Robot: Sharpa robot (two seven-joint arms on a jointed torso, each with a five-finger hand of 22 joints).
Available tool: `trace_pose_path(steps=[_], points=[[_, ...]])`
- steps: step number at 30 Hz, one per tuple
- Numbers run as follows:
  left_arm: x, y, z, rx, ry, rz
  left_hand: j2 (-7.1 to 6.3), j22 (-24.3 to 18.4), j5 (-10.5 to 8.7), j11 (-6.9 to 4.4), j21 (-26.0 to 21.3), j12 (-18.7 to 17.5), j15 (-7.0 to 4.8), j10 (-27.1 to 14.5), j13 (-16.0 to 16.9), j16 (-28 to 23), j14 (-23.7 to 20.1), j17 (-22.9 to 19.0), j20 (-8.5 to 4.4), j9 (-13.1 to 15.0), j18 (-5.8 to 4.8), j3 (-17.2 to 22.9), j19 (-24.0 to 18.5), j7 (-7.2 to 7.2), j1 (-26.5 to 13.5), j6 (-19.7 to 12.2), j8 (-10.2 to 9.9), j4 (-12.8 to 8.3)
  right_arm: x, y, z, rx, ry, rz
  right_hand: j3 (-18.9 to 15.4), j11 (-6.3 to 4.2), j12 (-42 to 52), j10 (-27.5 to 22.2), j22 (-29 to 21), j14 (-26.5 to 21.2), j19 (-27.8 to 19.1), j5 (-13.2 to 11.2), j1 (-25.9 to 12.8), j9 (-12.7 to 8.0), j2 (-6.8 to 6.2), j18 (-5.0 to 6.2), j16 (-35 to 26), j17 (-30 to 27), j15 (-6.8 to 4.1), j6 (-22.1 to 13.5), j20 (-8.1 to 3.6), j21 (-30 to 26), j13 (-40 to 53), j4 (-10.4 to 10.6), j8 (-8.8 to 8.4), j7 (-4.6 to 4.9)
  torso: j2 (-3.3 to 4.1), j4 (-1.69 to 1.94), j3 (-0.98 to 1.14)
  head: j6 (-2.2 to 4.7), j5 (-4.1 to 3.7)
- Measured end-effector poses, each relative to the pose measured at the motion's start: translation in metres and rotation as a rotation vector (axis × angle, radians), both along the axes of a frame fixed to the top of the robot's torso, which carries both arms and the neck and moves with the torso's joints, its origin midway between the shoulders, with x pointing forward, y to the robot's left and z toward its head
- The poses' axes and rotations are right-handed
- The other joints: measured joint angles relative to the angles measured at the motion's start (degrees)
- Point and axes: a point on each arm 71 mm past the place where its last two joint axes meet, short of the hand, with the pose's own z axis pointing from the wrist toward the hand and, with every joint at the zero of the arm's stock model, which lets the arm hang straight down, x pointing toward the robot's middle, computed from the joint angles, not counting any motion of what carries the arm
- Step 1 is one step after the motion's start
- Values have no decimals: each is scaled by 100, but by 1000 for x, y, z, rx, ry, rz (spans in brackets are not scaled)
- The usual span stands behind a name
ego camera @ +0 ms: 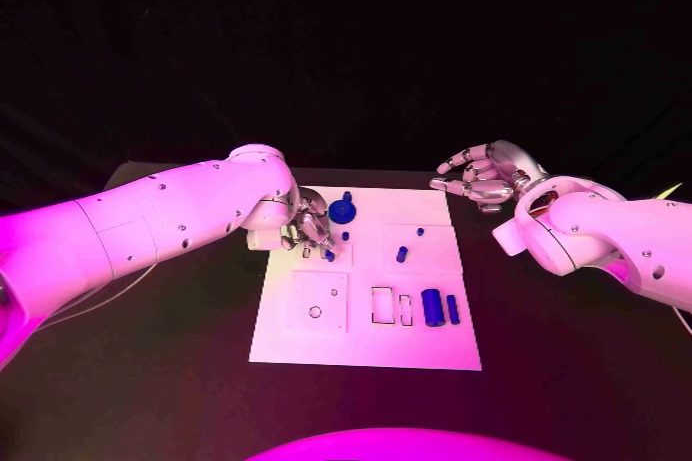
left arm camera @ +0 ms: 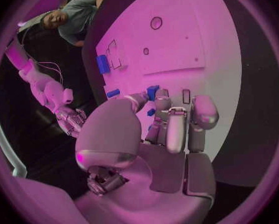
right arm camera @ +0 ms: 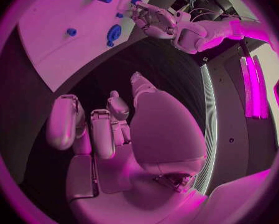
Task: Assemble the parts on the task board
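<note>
The white task board (ego camera: 368,336) lies in the middle of the black table. My left hand (ego camera: 307,228) hovers low over the board's far left corner. In the left wrist view its thumb and a finger pinch a small blue part (left arm camera: 153,91) above the board. A round blue part (ego camera: 343,212) stands just right of that hand. Small blue pegs (ego camera: 402,252) dot the far half of the board. Two blue cylinders (ego camera: 433,307) lie at its near right. My right hand (ego camera: 483,177) hangs beyond the board's far right corner, fingers loosely curled and apart, holding nothing.
The board has square recessed plates (ego camera: 317,301) on its near left and narrow slots (ego camera: 384,305) beside the cylinders. Bare black table (ego camera: 173,361) surrounds the board on both sides and in front.
</note>
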Motion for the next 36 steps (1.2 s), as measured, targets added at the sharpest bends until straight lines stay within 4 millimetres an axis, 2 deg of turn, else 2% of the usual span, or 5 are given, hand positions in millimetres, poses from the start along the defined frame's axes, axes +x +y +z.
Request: trace_pose_path(steps=[9, 21, 27, 29, 36], points=[[0, 2, 0, -3, 2, 6, -236, 7, -3, 22, 65, -70, 0, 21, -1, 0, 0, 0, 0, -31, -1, 781, 0, 52, -239, -51, -351, -649, 0, 0, 0, 0, 0, -1, 0, 0, 0, 0, 0, 0, 0, 0, 0, 0, 0, 0, 0, 0, 0, 0, 0, 0, 0, 0, 0, 0, -1, 0, -1, -3, 7], [-1, 15, -1, -42, 18, 53, -399, 163, 5, 31, 132, -64, -69, 54, 138, 67, -28, 0, -40, -30, -1, 1264, 41, 52, -600, -49, -354, -975, 0, -2, 0, -2, 2, -3, 0, 0, 0, 0, 0, 0, 0, 0, 0, 0, 0, 0, 0, 0, 0, 0, 0, 0, 0, 0, 0, 0, -8, 3, 3, -9, 5], [0, 20, 2, -69, 12, 85, -491, 366, 534, -10, 244, -13, -110, 180, 375, 211, 11, 0, -104, -12, -4, 1439, 275, 24, -874, -21, -353, -1152, 0, -4, 0, -2, 2, -6, 0, 0, 0, 0, 0, 0, 0, 0, 0, 0, 0, 0, 0, 0, 0, 0, 0, 0, 0, 0, 0, 0, -12, 7, 8, 2, 21], [0, 21, 2, -75, 4, 96, -518, 483, 693, -59, 310, 50, -112, 271, 440, 222, 10, 0, -113, 169, -317, 1486, 277, -11, -1054, 15, -352, -1198, 0, -4, 0, -3, 2, -7, 0, 0, 0, 0, 0, 0, 0, 0, 0, 0, 0, 0, 0, 0, 0, 0, 0, 0, 0, 0, 0, 0, -11, 8, 7, 4, 28], [0, 20, 3, -87, -30, 119, -572, 711, 1142, -142, 378, 119, -223, 514, 708, 289, 2, 0, -233, 185, -309, 1523, 482, -80, -1241, 208, -352, -1237, 0, -6, 0, -3, 2, -10, 0, 0, 0, 0, 0, 0, 0, 0, 0, 0, 0, 0, 0, 0, 0, 0, 0, 0, 0, 0, 0, 0, -6, 5, 5, 5, 39]])
